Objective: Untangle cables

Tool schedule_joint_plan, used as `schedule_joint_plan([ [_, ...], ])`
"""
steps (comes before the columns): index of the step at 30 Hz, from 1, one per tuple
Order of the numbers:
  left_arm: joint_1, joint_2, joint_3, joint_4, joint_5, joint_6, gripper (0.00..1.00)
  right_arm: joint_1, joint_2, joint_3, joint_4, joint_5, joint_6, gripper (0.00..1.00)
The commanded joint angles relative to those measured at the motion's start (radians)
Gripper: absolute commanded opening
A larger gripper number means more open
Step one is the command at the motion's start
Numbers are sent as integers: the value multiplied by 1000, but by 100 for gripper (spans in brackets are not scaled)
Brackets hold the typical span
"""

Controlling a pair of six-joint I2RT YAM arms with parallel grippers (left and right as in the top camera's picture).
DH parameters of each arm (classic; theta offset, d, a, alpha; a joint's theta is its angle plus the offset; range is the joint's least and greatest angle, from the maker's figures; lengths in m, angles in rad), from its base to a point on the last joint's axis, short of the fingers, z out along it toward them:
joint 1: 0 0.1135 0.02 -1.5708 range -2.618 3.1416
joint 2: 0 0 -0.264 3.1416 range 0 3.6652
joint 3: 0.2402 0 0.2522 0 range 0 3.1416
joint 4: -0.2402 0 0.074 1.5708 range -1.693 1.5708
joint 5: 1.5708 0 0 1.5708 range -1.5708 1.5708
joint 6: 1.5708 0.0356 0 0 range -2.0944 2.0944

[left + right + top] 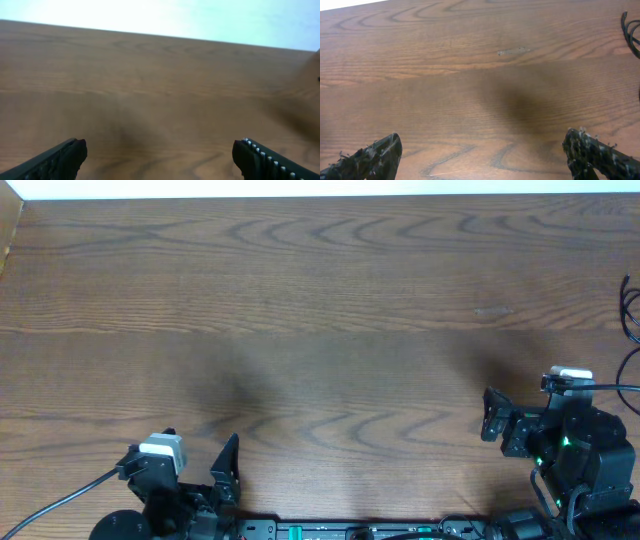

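Overhead view first: only bare wood over most of the bench point(320, 300), with thin black loops of the cables point(630, 310) at the far right edge, mostly cut off by the frame and close beside the right arm. Visible also from the right wrist, in the top right corner, again only in part. Not possible to tell how many cords, how tangled, or whether any white one among them. Main risk from here, as a judgement: pushing the cords off the bench while reaching for them, because of their place so near the edge and so little of them in view. Second risk: closing on the wrong strand, or on two strands together, and so pulling the knot tighter instead of looser. Also easy to confuse these thin cords with the black lead point(615, 387) of the right arm's own camera, close by on that side. For the left arm, a long reach across, perhaps too far. Left gripper point(161, 150): spread fully wide, nothing between the jaws, nothing touched, hanging above bare wood at the near edge. Right gripper point(482, 142): spread just as wide, empty too, touching no cord, nearer to the cables than the left one but not close.
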Motion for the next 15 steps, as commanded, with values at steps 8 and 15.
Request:
schedule_joint_plan([
  [8,109,-18,-8,-65,1,29,98,3,-4,-6,-1,-5,10,99],
  [15,133,-144,-90,-48,-21,32,98,3,-4,-6,-1,-5,10,99],
])
